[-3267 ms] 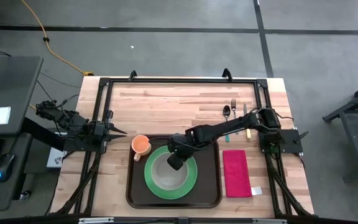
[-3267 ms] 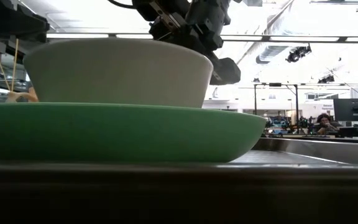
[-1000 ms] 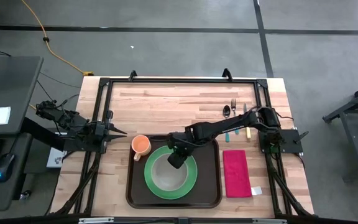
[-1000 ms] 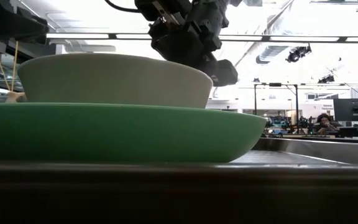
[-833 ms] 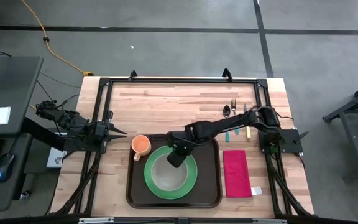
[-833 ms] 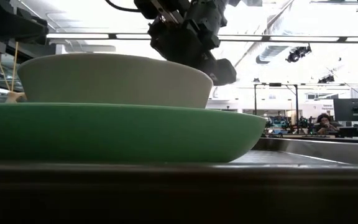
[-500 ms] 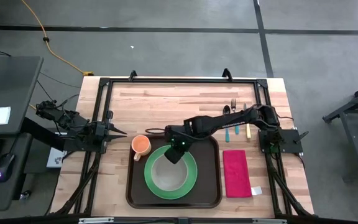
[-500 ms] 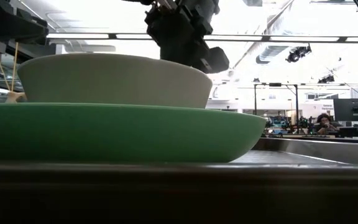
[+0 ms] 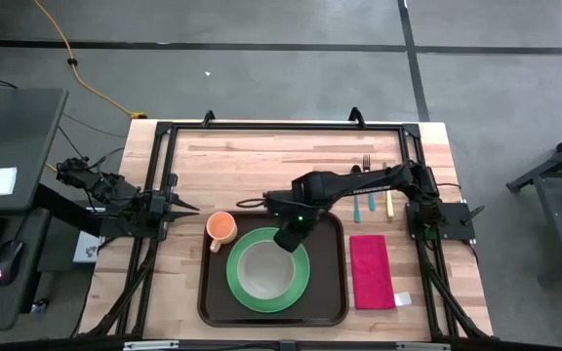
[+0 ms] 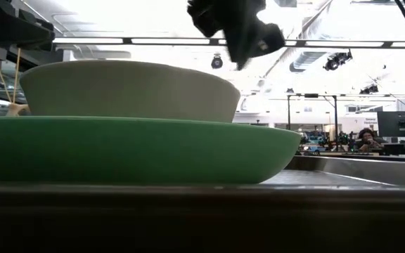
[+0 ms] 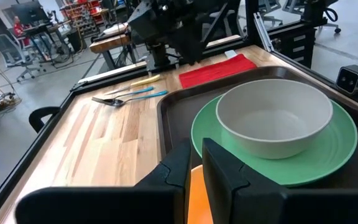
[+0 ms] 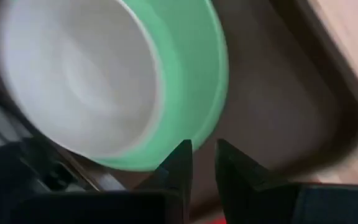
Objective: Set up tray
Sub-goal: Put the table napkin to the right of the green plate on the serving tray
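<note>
With the tray (image 9: 330,292) lying at the lower middle of the high view on the desk (image 9: 261,156), a green plate (image 9: 302,283) and white bowl (image 9: 264,271) already sit in it. An orange cup (image 9: 221,227) stands at its upper left corner. Fork, spoon and knife (image 9: 374,190) and red napkin (image 9: 370,270) wait outside, to the right. The right gripper (image 9: 287,240), jaws narrowly parted and empty, hangs over the plate's upper edge; the left gripper (image 9: 185,206), at mid-left, shows jaws nearly together, empty.
</note>
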